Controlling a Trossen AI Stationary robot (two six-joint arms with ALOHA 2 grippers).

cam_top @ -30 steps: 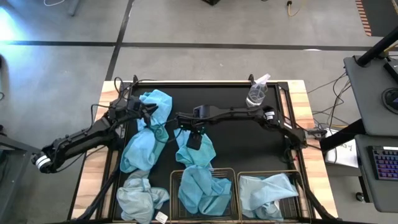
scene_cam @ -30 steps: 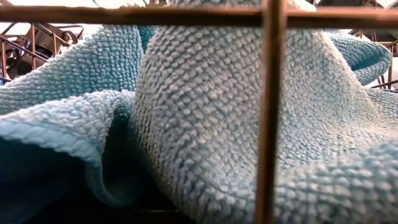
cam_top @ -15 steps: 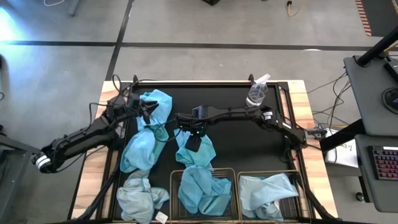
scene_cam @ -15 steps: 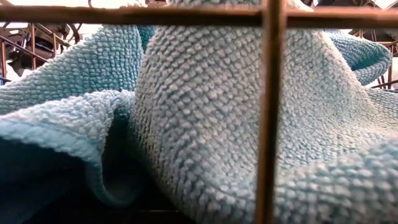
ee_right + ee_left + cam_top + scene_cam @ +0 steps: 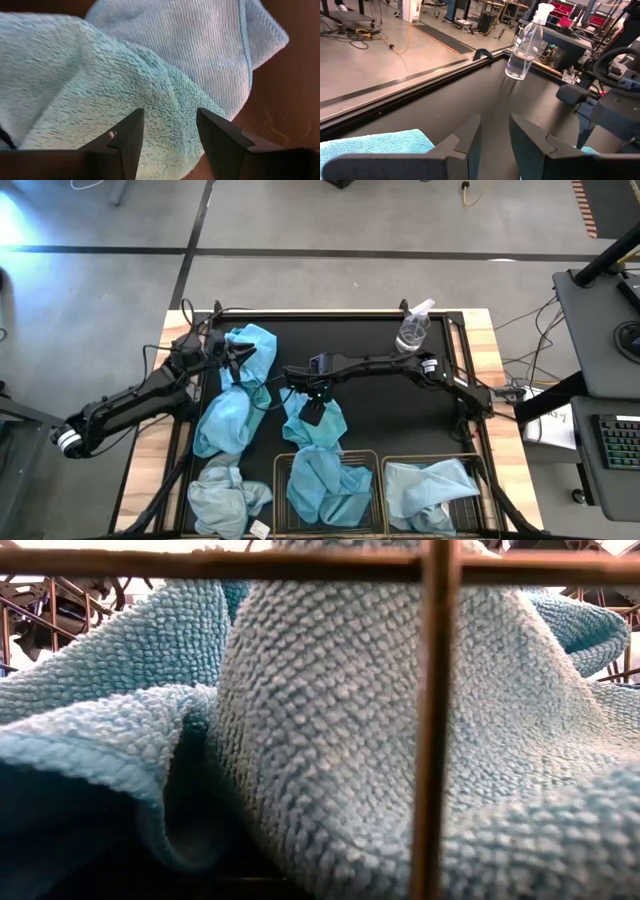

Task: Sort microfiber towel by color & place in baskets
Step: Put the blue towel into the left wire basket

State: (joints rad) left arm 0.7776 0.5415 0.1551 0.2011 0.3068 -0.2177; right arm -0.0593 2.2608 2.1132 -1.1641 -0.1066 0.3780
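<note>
**High view: right gripper parted above a turquoise towel, left gripper waiting by another**

High view shows the black table [image 5: 400, 420] with a clear spray bottle [image 5: 413, 330] standing at its far edge, close behind the right arm. Nothing lies between the right gripper [image 5: 314, 413] and the turquoise towel under it [image 5: 312, 420]; that towel lies just behind the left basket [image 5: 328, 485]. In the right wrist view the two dark fingers [image 5: 127, 137] stand apart with the towel's pile directly beneath them, and nothing is clamped between them. The left gripper [image 5: 238, 360] sits over the long turquoise towel [image 5: 232, 395], which stretches back from beside the left basket toward the table's far edge; its fingers [image 5: 465, 145] leave a narrow gap with nothing in it. In the low view the basket's bronze wire [image 5: 432, 720] and a towel inside [image 5: 320, 740] block almost everything beyond.

Since a second ago the right gripper's fingers have spread wider and its wrist has shifted slightly; the left arm and every towel lie as they did.

Count: two wire baskets, the left basket and the right basket [image 5: 438, 490]. Five towels: two turquoise on the table, one turquoise in the left basket [image 5: 325, 480], one pale blue in the right basket [image 5: 430, 485], and one grey-blue towel with a white tag [image 5: 228, 500] left of the left basket. One spray bottle.
</note>
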